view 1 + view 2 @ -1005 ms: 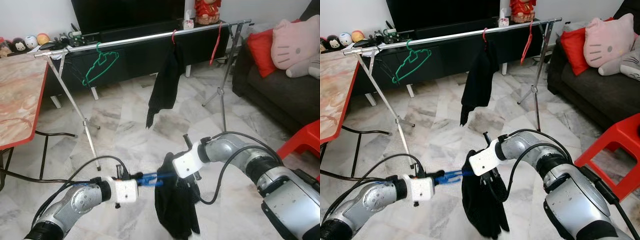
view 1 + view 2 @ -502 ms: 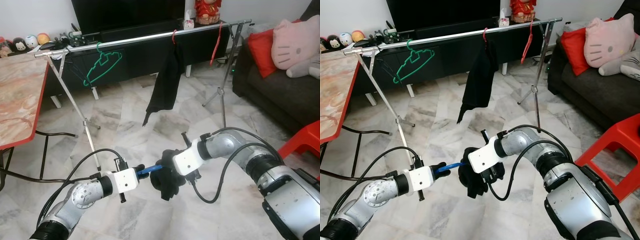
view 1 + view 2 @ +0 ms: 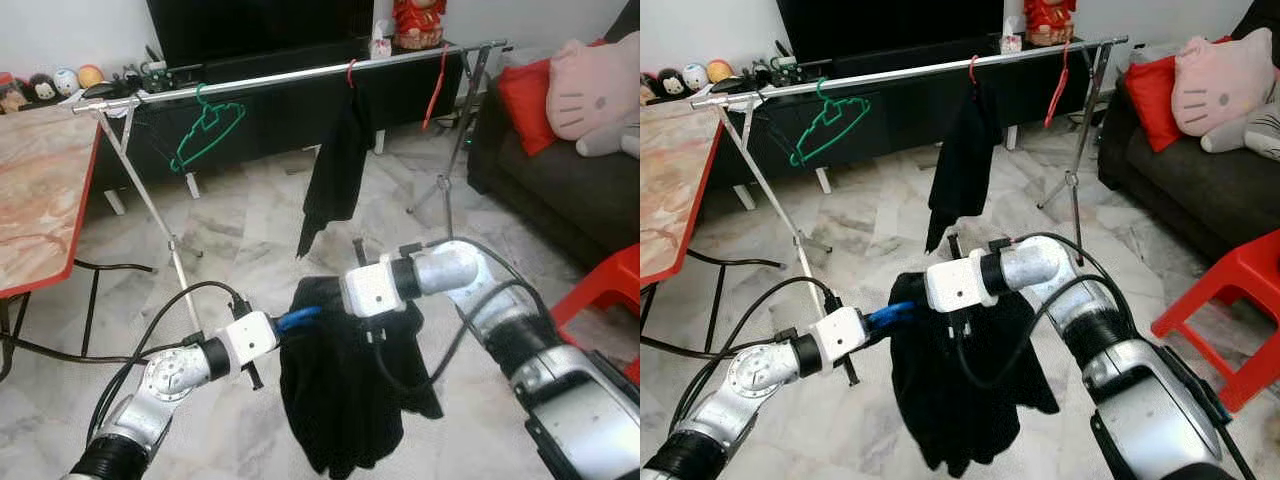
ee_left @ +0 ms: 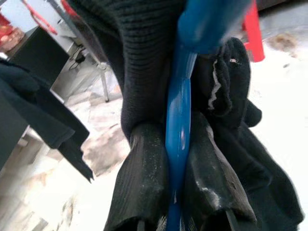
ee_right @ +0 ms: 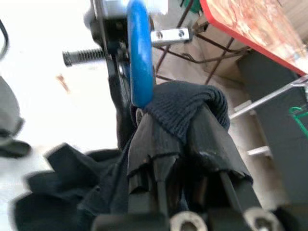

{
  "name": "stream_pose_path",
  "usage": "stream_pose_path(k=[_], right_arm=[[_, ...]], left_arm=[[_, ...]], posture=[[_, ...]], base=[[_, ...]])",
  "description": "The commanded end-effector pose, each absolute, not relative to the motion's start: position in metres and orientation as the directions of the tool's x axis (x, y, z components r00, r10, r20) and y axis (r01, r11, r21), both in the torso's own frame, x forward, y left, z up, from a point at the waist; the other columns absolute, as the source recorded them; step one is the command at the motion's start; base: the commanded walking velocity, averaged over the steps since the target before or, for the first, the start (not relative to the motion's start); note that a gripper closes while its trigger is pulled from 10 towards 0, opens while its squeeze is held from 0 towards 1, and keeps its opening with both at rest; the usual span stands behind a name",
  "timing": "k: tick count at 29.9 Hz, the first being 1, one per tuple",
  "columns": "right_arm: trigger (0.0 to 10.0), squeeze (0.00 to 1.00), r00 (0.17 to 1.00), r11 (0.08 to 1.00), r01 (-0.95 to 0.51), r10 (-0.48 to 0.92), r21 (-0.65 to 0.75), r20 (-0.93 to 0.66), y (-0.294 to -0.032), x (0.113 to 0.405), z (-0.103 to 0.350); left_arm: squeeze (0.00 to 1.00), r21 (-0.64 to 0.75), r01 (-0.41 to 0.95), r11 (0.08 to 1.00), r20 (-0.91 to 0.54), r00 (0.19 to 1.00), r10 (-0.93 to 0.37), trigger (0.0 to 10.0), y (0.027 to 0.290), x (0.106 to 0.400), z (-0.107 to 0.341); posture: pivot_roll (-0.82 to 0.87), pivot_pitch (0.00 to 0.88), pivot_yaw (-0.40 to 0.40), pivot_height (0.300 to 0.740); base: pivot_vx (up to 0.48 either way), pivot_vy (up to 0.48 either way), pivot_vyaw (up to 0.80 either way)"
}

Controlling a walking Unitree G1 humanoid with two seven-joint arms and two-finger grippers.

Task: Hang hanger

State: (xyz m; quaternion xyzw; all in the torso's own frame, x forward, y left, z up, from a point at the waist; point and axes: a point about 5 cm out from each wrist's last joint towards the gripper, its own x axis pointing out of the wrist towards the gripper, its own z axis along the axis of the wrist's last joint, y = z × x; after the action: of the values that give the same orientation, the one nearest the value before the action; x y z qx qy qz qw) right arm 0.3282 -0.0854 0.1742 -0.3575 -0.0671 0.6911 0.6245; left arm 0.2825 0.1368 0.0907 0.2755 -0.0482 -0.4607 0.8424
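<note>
- Nearest the robot, the left gripper [image 3: 285, 327] was clamped on the blue hanger [image 3: 298, 319], its two black fingers [image 4: 144, 183] pressed tight against either side of the blue bar
- A black garment [image 3: 345, 400] was draped over that hanger, hanging in folds between the two arms above the marble floor [image 3: 250, 240]
- The right gripper [image 3: 378, 325] was just beside the left one, its fingers [image 5: 211, 139] pinched together on a bunched fold of the black knit at the hanger's bend
- To the left stood a table [image 3: 35, 200] with a red edge, well apart from the grippers
- At the lower right corner of the head views a red stool [image 3: 1230, 300] stood on the floor
- Farther off, a metal clothes rail [image 3: 290, 74] ran across the room on thin legs
- Near the rail's left end hung a green hanger [image 3: 205, 130]; near its middle a red hanger [image 3: 349, 72] carried another dark garment [image 3: 335, 165]; near its right end hung a bare red hanger [image 3: 435, 90]
- Beyond the rail's right end a dark sofa [image 3: 560, 180] held a red cushion [image 3: 525, 100] and a pink plush toy [image 3: 590, 90]
</note>
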Motion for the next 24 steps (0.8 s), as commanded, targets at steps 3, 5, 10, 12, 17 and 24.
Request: stream_pose_path(k=[3, 5, 10, 12, 17, 24], right_arm=[[10.0, 0.00, 0.007, -0.193, -0.780, 0.948, -0.595, -0.317, -0.070, 0.326, 0.193], [10.0, 0.00, 0.092, -0.139, -0.774, 0.940, -0.617, -0.328, -0.078, 0.335, 0.193], [10.0, 0.00, 0.345, 0.021, -0.771, 0.853, -0.636, -0.391, -0.102, 0.357, 0.182], [10.0, 0.00, 0.388, 0.034, -0.776, 0.813, -0.630, -0.434, -0.109, 0.359, 0.174], [10.0, 0.00, 0.458, 0.071, -0.772, 0.752, -0.632, -0.474, -0.119, 0.364, 0.162], [10.0, 0.00, 0.517, 0.055, -0.759, 0.656, -0.648, -0.550, -0.130, 0.366, 0.143]], left_arm=[[0.00, 0.491, 0.738, 0.462, -0.156, 0.597, -0.787, 10.0, 0.139, 0.287, 0.097], [0.00, 0.489, 0.747, 0.449, -0.174, 0.589, -0.789, 10.0, 0.139, 0.285, 0.095], [0.00, 0.508, 0.763, 0.399, -0.248, 0.573, -0.781, 10.0, 0.144, 0.280, 0.086], [0.00, 0.499, 0.769, 0.399, -0.258, 0.571, -0.779, 10.0, 0.145, 0.278, 0.084], [0.00, 0.500, 0.783, 0.371, -0.304, 0.560, -0.771, 10.0, 0.150, 0.274, 0.079], [0.00, 0.488, 0.780, 0.391, -0.302, 0.571, -0.763, 10.0, 0.156, 0.270, 0.079]], posture=[[-0.12, 0.000, 0.037, 0.740], [-0.13, 0.000, 0.038, 0.740], [-0.12, 0.000, 0.037, 0.740], [-0.12, 0.000, 0.037, 0.740], [-0.12, 0.000, 0.037, 0.740], [-0.12, 0.000, 0.037, 0.740]], base=[[0.000, 0.000, 0.00], [0.000, 0.000, 0.00], [0.000, 0.000, 0.00], [0.000, 0.000, 0.00], [0.000, 0.000, 0.00], [0.000, 0.000, 0.00]])
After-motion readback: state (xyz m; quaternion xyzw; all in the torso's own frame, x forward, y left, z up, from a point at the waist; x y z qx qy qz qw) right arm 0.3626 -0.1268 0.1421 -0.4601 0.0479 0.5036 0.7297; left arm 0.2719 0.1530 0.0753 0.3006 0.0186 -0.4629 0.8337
